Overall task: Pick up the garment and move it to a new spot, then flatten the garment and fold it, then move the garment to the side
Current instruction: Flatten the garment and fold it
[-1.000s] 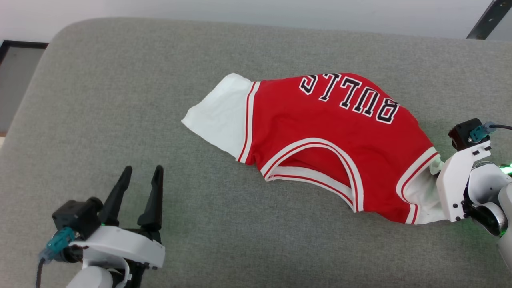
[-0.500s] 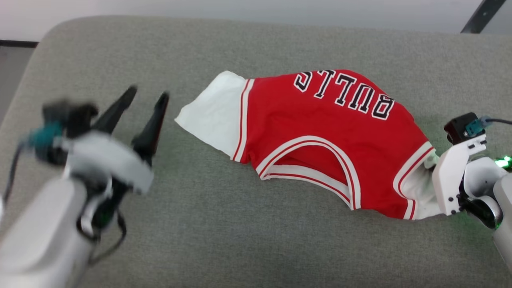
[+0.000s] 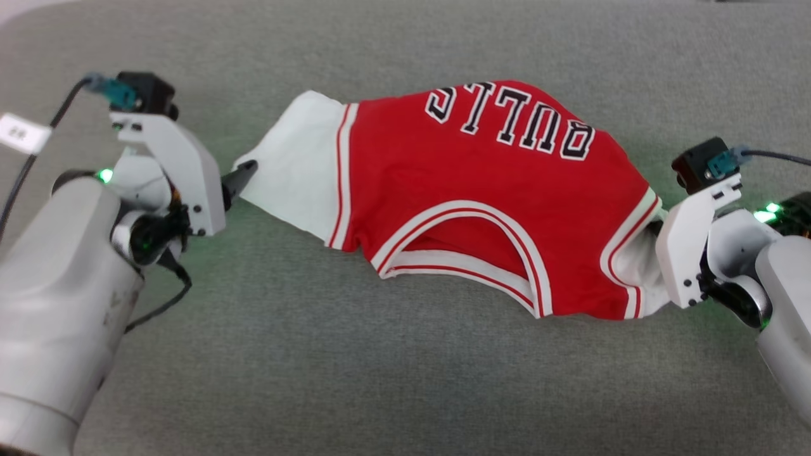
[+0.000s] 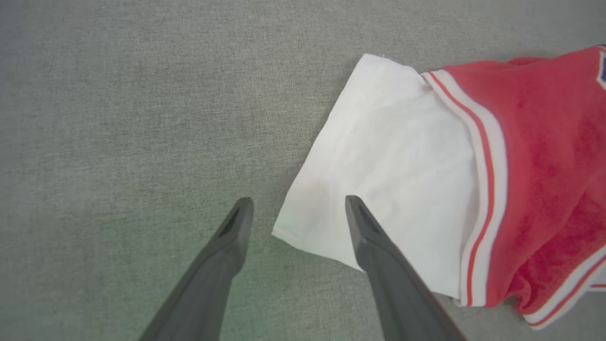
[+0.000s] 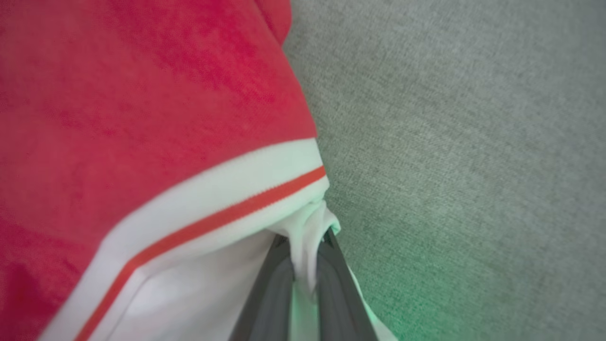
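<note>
The shirt [image 3: 481, 196] lies spread across the grey fabric surface [image 3: 317, 354], its red body in the middle and a white sleeve at each end. From my head its black "BULLS" lettering reads upside down, and the striped neck opening faces me. My right hand [image 5: 305, 246] is at the shirt's right end, fingers pressed together on a bunched pinch of the white sleeve, just below the red and white striped trim. The cloth rises in a small fold between the two dark fingers [image 5: 272, 289]. In the head view the white bracket [image 3: 687, 253] on that wrist stands in front of this grip and hides the fingers. A black camera block [image 3: 697, 164] with a teal plug and a dark cable [image 3: 776, 154] sits above the bracket. My left hand [image 4: 298, 203] is at the shirt's left end with its fingers wide apart and nothing held. The outer corner of the left sleeve [image 4: 378, 175] lies between the tips, one finger over the white cloth and the other over bare grey fabric. I cannot tell whether either tip touches the cloth. In the head view the left wrist's own white bracket [image 3: 174, 158] covers most of those fingers, and one dark tip pokes out just beside the sleeve's corner. A cable with a white tag [image 3: 22, 132] trails away from that wrist on the side away from the shirt. Green light from both wrists tints the grey fabric near each sleeve.
</note>
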Controlling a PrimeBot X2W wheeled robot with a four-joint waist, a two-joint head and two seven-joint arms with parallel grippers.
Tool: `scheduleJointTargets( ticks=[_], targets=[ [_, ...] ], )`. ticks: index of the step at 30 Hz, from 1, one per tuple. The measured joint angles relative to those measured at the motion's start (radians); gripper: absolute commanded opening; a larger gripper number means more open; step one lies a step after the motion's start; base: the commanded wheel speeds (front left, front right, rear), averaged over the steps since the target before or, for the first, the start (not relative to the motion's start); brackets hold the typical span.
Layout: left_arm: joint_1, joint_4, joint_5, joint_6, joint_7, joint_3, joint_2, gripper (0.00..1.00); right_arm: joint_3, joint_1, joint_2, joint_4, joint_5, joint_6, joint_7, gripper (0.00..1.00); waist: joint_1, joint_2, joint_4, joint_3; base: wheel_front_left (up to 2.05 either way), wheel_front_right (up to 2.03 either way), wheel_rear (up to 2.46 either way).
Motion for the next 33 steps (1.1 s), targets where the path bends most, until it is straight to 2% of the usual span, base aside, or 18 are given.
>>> scheduleJointTargets(
  ticks=[10,18,19,20,21,22,27,33],
  targets=[
    [-0.148,0.075,-0.091,-0.001,0.031,-0.107,-0.008,1.00,0.027,-0.053,0.003,-0.037,0.001,0.001,-0.001,0.00,0.0000,0.0000,-0.032,0.068,0.00,0.00,0.00],
    [-0.174,0.096,-0.175,-0.001,0.086,-0.205,-0.004,1.00,0.034,-0.070,0.012,-0.047,-0.002,0.004,-0.009,0.00,0.0000,0.0000,-0.044,0.096,0.00,0.00,0.00],
    [-0.176,0.096,-0.184,-0.001,0.085,-0.214,0.000,0.95,0.035,-0.072,0.012,-0.049,-0.002,0.004,-0.009,0.00,0.0000,0.0000,-0.044,0.098,0.00,0.00,0.00],
    [-0.178,0.097,-0.196,-0.001,0.086,-0.219,0.002,0.50,0.036,-0.072,0.012,-0.050,-0.002,0.004,-0.009,0.00,0.0000,0.0000,-0.045,0.098,0.00,0.00,0.00],
    [-0.179,0.093,-0.212,-0.001,0.086,-0.225,0.004,0.21,0.037,-0.073,0.012,-0.050,-0.002,0.004,-0.010,0.00,0.0000,0.0000,-0.046,0.099,0.00,0.00,0.00],
    [-0.179,0.090,-0.224,-0.001,0.086,-0.231,0.007,0.00,0.037,-0.073,0.012,-0.050,-0.002,0.004,-0.010,0.00,0.0000,0.0000,-0.046,0.098,0.00,0.00,0.00],
    [-0.177,0.083,-0.275,-0.001,0.044,-0.253,0.008,0.00,0.030,-0.073,0.014,-0.049,0.004,0.004,-0.026,0.00,0.0000,0.0000,-0.045,0.094,0.00,0.00,0.00],
    [-0.195,0.101,-0.292,-0.001,-0.060,-0.272,0.003,0.00,-0.042,-0.067,0.027,-0.033,0.038,0.002,-0.073,0.00,0.0000,0.0000,-0.040,0.072,0.00,0.00,0.00]
  ],
)
